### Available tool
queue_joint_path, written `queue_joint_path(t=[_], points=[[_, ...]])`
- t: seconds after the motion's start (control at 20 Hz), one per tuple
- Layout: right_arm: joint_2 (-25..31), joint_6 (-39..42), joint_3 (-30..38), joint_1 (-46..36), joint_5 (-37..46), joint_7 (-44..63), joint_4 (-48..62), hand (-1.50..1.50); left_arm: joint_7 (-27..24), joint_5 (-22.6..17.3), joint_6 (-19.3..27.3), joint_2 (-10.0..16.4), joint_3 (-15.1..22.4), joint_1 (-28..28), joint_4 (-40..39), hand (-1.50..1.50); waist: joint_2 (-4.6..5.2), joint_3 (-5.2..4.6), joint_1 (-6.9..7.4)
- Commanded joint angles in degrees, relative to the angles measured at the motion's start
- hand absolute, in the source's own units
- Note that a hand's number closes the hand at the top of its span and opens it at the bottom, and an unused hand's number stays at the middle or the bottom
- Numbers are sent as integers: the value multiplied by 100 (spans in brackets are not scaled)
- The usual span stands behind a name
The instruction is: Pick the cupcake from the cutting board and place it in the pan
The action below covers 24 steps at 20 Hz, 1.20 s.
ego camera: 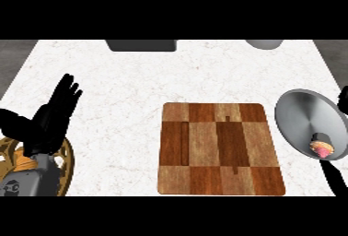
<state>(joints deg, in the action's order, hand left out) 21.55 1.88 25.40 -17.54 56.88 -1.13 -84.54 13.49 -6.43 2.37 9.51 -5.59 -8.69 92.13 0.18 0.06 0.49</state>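
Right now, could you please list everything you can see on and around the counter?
counter: one, white marbled, fills most of the view
cutting board: one, brown checkered wood, centre
pan: one, grey metal, right of the board
cupcake: one, pink top and dark wrapper, lying in the pan's near part
dark grey object: one, top edge, cut off
pale grey object: one, top right, cut off
ringed object: one, golden brown, lower left corner; unclear what it is
left hand: one, black, open, fingers up, resting at left
right hand: one, black, partly in view at the right edge by the pan
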Motion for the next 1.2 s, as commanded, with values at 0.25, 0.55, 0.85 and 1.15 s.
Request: queue_joint_path(t=[0.25,0.55,0.85,1.15], points=[[327,-1456,189,-597,-234,-1753,3115,150,98,-26,29,9,-106,-54,71,0,17,4,55],[276,-1579,479,-983,-165,-897,4355,-150,48,-20,21,-70,-69,-188,-122,0,31,5,76],[777,-1366,538,-1626,-425,-1663,5939,-150,233,48,-1,45,-90,-294,-116,0,21,5,64],[1085,-1014,1442,-1521,-1631,-2904,5797,-150,74,80,6,-106,34,121,141,0,-2,8,20]])
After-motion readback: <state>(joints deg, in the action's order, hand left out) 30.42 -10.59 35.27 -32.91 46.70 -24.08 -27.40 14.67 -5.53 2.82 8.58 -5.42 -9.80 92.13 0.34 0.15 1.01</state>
